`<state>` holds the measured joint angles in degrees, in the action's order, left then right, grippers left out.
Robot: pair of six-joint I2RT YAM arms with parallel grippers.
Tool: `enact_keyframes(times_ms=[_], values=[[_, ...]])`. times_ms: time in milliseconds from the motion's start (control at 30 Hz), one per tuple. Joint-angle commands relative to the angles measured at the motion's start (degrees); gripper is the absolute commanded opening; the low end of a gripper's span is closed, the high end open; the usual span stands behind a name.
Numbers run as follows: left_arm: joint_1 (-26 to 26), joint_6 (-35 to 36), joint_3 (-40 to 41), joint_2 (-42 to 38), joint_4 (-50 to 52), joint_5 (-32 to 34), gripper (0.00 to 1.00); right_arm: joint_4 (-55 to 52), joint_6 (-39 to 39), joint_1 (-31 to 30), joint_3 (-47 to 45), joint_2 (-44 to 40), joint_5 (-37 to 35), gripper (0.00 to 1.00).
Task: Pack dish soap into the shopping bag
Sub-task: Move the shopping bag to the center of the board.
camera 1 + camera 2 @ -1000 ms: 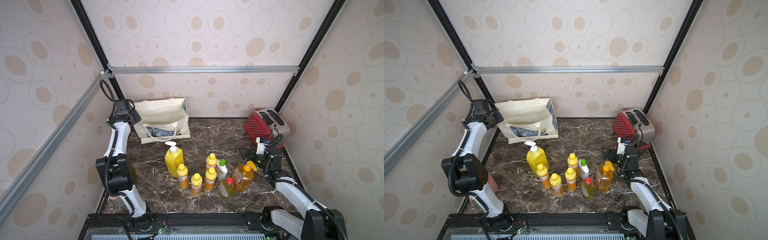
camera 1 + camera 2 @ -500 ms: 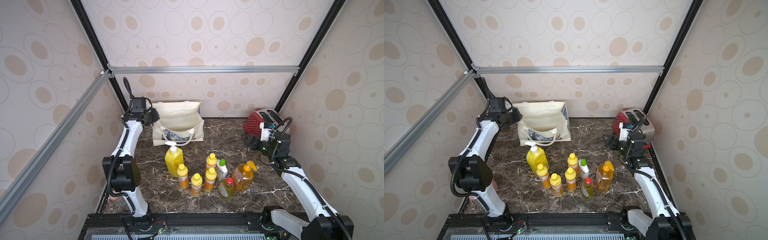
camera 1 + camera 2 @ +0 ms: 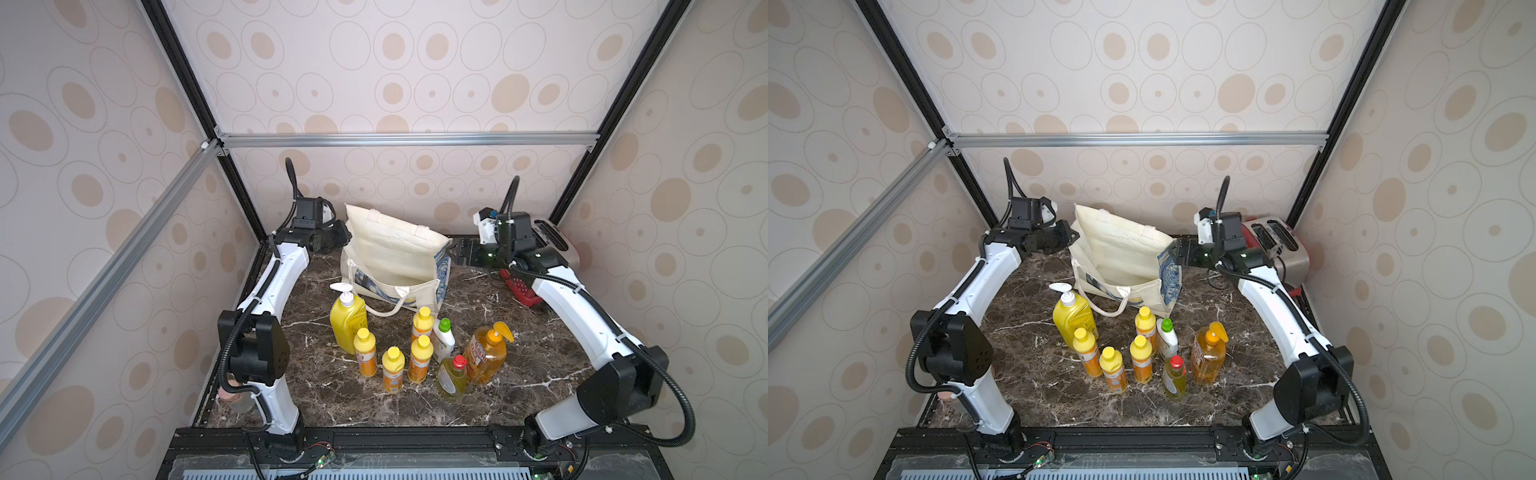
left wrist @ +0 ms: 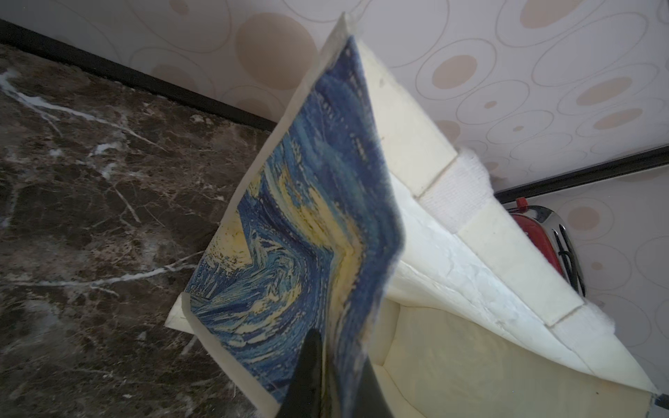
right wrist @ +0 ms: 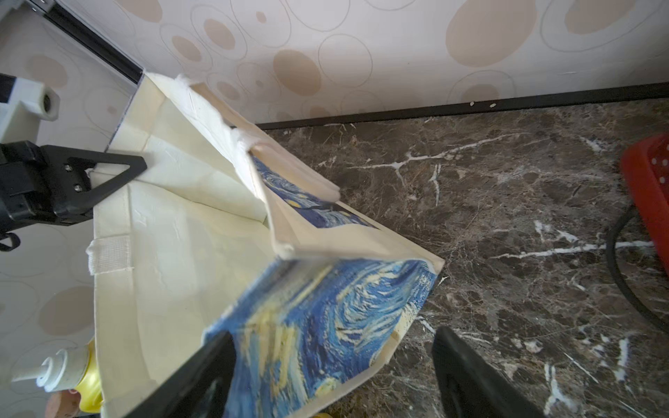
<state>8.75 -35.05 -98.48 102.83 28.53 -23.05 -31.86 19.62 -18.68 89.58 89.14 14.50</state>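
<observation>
The shopping bag stands at the back middle with its mouth open, its cream lining and blue swirl print showing. My left gripper is shut on the bag's left side panel. My right gripper is open, its jaws straddling the bag's printed right panel without pinching it. The dish soap stands in front of the bag: a yellow pump bottle, several small orange bottles, a white green-capped one, a red-capped one and an amber pump bottle.
A red and silver toaster sits in the back right corner behind my right wrist, its black cord lying on the marble top. Patterned walls close in the back and both sides.
My left gripper has shut on the bag and carried it from the back left toward the middle. My right arm has left the spot in front of the toaster and reached the bag's right side.
</observation>
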Motion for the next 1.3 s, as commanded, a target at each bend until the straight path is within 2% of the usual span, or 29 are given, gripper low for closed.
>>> enact_keyframes(times_ms=[0, 233, 333, 433, 567, 667, 733, 833, 967, 1267], values=[[1.4, -3.0, 0.4, -2.2, -3.2, -0.1, 0.10, -10.3, -0.3, -3.3, 6.1, 2.2, -6.6, 0.88], [1.4, -2.7, 0.6, -3.0, -3.3, -0.9, 0.16, -10.7, 2.5, -6.2, 6.2, 4.3, -10.1, 0.86], [1.4, -2.1, 1.0, -3.6, -3.2, -1.7, 0.25, -15.0, 2.1, -7.0, 8.3, 6.4, -15.4, 0.82], [1.4, -0.6, 0.4, -3.9, -1.4, -2.0, 0.35, -16.7, 1.4, -7.0, 9.7, 7.3, -18.8, 0.65], [1.4, 3.0, -0.6, -5.6, 1.5, -1.4, 0.62, -19.7, -1.4, -6.9, 15.5, 10.2, -19.0, 0.33], [1.4, 6.6, -3.2, -6.8, 5.7, 3.5, 0.77, -22.6, -6.2, -6.8, 21.0, 13.0, -17.1, 0.19], [1.4, 8.4, -6.1, -6.1, 9.7, 6.0, 0.82, -24.0, -9.5, -6.8, 23.6, 14.1, -16.1, 0.14], [1.5, 9.6, -11.1, -3.4, 12.8, 5.7, 0.92, -26.6, -13.8, -6.6, 26.3, 15.0, -16.2, 0.08], [1.5, 10.8, -17.2, 0.6, 16.3, 6.4, 0.95, -28.1, -17.5, -6.0, 27.2, 14.5, -14.6, 0.01], [2.2, 15.1, -24.2, 5.8, 26.7, 14.5, 0.90, -26.4, -17.8, -3.1, 23.7, 14.0, -10.9, 0.02]])
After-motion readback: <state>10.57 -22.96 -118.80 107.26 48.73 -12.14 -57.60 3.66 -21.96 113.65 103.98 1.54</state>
